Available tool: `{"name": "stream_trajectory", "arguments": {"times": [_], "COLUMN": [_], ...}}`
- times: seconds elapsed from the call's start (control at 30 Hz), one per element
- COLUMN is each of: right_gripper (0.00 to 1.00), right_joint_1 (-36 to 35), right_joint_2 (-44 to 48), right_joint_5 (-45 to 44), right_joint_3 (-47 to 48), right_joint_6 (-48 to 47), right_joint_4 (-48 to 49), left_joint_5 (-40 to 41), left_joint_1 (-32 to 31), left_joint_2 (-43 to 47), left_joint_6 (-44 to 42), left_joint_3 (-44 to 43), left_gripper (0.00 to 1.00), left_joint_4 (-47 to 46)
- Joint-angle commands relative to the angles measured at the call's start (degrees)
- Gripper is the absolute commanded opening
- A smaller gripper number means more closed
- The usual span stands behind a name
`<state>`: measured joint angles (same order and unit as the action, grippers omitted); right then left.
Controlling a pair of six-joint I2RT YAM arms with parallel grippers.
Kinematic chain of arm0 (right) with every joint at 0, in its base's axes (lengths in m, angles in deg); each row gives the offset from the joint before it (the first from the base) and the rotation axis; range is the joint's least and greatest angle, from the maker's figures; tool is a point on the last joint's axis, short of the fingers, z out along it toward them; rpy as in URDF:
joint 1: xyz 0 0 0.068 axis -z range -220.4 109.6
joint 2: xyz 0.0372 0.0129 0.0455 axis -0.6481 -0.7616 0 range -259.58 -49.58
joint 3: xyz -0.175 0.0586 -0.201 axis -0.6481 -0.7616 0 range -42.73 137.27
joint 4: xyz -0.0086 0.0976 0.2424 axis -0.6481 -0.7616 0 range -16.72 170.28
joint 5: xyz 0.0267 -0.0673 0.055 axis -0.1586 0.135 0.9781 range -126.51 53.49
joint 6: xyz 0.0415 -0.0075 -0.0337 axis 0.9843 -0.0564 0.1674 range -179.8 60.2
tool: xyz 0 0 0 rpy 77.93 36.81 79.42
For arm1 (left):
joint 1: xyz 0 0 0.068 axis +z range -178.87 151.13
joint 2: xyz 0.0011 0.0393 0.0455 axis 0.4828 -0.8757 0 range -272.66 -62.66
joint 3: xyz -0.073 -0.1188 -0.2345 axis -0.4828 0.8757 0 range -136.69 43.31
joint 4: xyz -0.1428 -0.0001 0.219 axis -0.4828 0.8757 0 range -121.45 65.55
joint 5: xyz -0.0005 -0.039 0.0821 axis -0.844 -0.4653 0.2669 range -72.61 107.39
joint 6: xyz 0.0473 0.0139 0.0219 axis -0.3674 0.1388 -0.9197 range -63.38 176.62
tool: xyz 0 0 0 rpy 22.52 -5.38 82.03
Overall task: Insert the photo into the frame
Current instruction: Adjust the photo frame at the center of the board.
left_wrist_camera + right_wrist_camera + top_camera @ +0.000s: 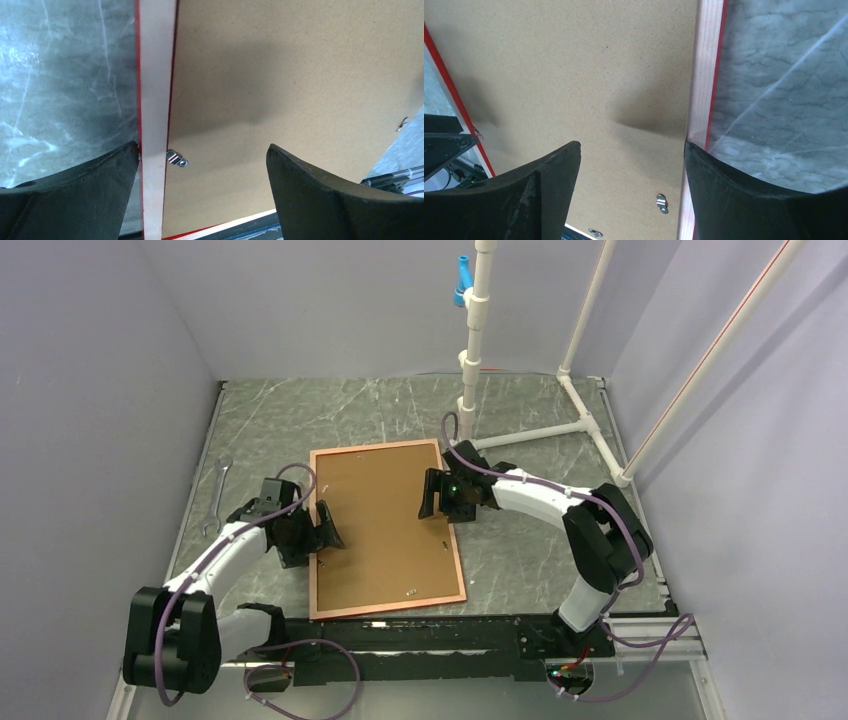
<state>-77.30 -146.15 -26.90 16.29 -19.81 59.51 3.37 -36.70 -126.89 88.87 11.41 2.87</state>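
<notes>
Top view: the frame [390,609] lies back-up near the middle of the marble surface [540,560], with the brown backing board [385,540] seated inside its rim. The left claw [325,525] is at the frame's left edge and the right claw [432,498] at its right edge. A wrench [217,495] lies well off to the left and a white pipe stand [475,340] stands at the back. The photo is not visible anywhere, so whether it sits under the board cannot be told. Left wrist view: the left claw is released, jaws wide and gripping nothing, straddling the pale left rail; a metal turn clip [176,159] sits just inside the rail on the board. Right wrist view: the right claw is also released, jaws apart over the right rail and empty, with a second clip [662,203] by the rail. Judgement: the board is in place, so the task looks late-stage. Probably left is securing the clips and confirming the photo is inside.
</notes>
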Motion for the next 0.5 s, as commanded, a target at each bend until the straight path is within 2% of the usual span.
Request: {"name": "stream_trajectory", "arguments": {"times": [0.0, 0.23, 0.37, 0.47], "right_gripper": [0.78, 0.79, 0.8, 0.84], "right_joint_1": [-1.7, -4.1, -4.5, -4.6], "right_joint_2": [-3.2, -3.7, -3.3, -0.2], "right_joint_5": [2.2, 2.8, 0.3, -2.8], "right_joint_3": [1.0, 2.2, 1.4, -0.1], "right_joint_6": [-1.1, -2.7, -2.2, -2.0], "right_joint_4": [4.5, 5.5, 4.2, 3.2], "left_joint_5": [-4.7, -5.9, -5.0, -4.4], "left_joint_1": [0.3, 0.2, 0.1, 0.0], "left_joint_2": [-1.3, -2.6, -2.4, -1.7], "left_joint_6": [-1.8, -3.3, -3.9, -3.8], "left_joint_3": [-1.1, -2.0, -3.1, -3.3], "left_gripper": [0.99, 0.99, 0.99, 0.99], "left_joint_4": [-4.5, -4.5, -3.0, -2.4]}}
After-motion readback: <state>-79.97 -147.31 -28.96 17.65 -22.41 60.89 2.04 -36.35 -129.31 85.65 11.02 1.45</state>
